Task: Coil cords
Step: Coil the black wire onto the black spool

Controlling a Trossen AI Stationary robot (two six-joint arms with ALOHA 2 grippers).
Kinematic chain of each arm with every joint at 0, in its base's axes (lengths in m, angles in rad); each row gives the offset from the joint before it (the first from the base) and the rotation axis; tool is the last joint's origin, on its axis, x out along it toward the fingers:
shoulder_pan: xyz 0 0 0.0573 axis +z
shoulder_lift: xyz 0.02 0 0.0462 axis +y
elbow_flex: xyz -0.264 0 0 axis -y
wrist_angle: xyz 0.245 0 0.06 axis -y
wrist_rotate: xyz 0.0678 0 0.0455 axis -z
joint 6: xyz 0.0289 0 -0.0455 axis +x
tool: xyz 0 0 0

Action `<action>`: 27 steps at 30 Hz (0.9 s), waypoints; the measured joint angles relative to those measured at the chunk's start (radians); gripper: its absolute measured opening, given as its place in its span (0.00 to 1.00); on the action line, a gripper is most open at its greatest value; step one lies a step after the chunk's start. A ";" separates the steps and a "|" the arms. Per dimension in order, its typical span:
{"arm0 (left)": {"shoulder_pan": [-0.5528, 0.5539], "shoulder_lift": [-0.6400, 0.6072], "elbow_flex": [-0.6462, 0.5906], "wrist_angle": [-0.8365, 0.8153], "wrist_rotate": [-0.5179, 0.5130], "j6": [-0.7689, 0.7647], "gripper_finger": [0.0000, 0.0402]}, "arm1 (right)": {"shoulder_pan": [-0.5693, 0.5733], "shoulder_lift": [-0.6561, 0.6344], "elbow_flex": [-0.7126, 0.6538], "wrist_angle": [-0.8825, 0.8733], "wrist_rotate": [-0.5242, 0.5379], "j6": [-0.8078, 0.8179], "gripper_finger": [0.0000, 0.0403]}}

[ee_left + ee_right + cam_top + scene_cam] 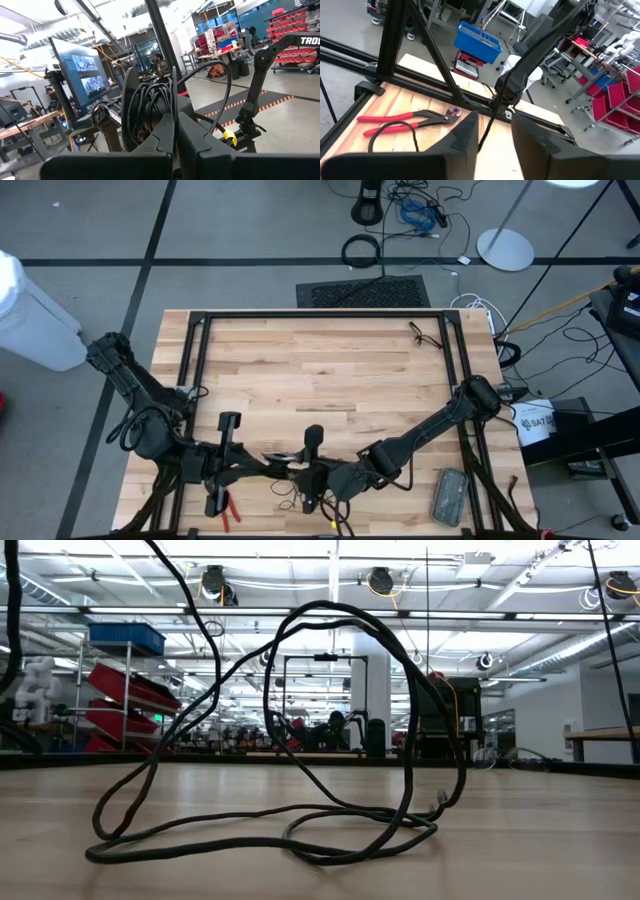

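Note:
A thin black cord lies in loose loops on the wooden table near its near edge and climbs out of the top of the low view. In the high view the cord shows under both grippers. My left gripper is shut, with a bundle of coiled turns standing at its tips. It is raised near the near edge. My right gripper is just beside it, open. One strand of cord runs through its gap; I cannot tell whether the strand touches a finger. My left gripper pinches the coiled cord between its two fingers, at the lower part of the bundle, with several turns together. The fingers reach about level. The bundle stands up past the tips, clear of the table. One strand arcs away slack.
Red-handled pliers lie at the near edge left of the grippers, also in the right wrist view. A grey flat object lies at the near right. Another thin dark cord lies at the far right corner. Black frame rails border the table.

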 joint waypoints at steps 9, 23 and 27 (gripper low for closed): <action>0.000 0.000 0.000 -0.004 -0.080 0.000 0.02 | 0.008 0.000 0.000 -0.003 0.055 -0.031 0.02; 0.015 0.000 0.000 -0.050 -0.510 0.046 0.02 | 0.013 -0.022 0.000 -0.100 0.166 -0.062 0.00; 0.005 0.000 0.000 -0.050 -0.510 0.020 0.02 | 0.006 -0.045 0.000 -0.222 0.210 -0.017 0.00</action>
